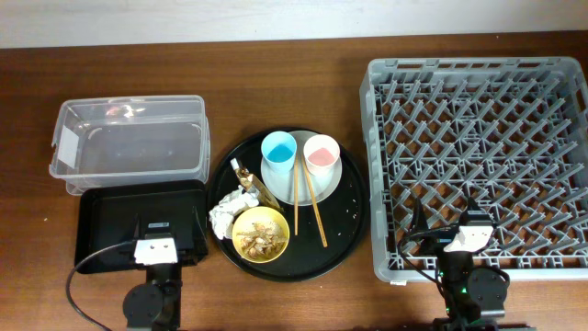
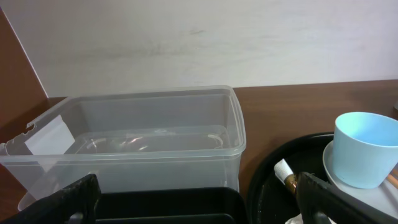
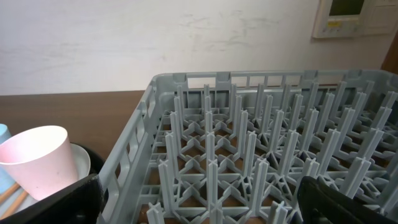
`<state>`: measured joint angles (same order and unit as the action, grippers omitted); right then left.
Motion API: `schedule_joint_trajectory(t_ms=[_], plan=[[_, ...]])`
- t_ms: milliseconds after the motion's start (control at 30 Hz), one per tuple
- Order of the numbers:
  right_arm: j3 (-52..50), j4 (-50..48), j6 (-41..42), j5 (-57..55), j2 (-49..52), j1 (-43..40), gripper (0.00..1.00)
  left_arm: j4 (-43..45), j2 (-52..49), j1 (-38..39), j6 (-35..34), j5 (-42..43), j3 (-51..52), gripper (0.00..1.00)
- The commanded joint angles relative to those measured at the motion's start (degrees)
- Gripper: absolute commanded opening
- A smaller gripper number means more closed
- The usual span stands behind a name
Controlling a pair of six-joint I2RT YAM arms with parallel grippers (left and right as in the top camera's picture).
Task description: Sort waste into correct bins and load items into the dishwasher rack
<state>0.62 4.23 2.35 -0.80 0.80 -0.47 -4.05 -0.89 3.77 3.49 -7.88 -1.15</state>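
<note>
Both sets of jaws are spread wide open. The left gripper (image 2: 199, 204) hangs over the shallow black tray (image 1: 106, 221), just left of the round black tray (image 1: 354, 230). The right gripper (image 3: 199, 205) is over the near edge of the dishwasher rack (image 1: 478, 66), just right of it. At the round tray's near side sits the yellow bowl (image 1: 285, 241) with tan scraps (image 1: 260, 236), tissue wad (image 1: 228, 213) beside it. The gold wrapper (image 1: 250, 179) lies behind. Chopsticks (image 1: 308, 198) cross the plate (image 1: 331, 179), which carries the blue cup (image 1: 277, 152) and pink cup (image 1: 322, 154) upright. The clear tub (image 1: 197, 138) stands far-left on the counter (image 1: 276, 55).
</note>
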Motion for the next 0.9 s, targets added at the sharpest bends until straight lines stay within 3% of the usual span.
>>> schedule_joint_trajectory(t_ms=[0,600,667,767,867], plan=[[-0.3,0.3,-0.4,0.1,-0.4,-0.3,0.98,0.0,0.5,-0.2,0.7,0.6,0.6,0.99],[-0.3,0.3,-0.4,0.1,-0.4,-0.3,0.98,0.0,0.5,-0.2,0.7,0.9,0.6,1.00],[-0.3,0.3,-0.4,0.1,-0.4,-0.3,0.98,-0.2,0.5,-0.2,0.7,7.0,0.6,0.99],[-0.3,0.3,-0.4,0.1,-0.4,-0.3,0.98,0.6,0.5,-0.2,0.7,22.6,0.6,0.99],[-0.3,0.3,-0.4,0.1,-0.4,-0.3,0.98,0.6,0.5,-0.2,-0.7,23.4,0.6,0.99]])
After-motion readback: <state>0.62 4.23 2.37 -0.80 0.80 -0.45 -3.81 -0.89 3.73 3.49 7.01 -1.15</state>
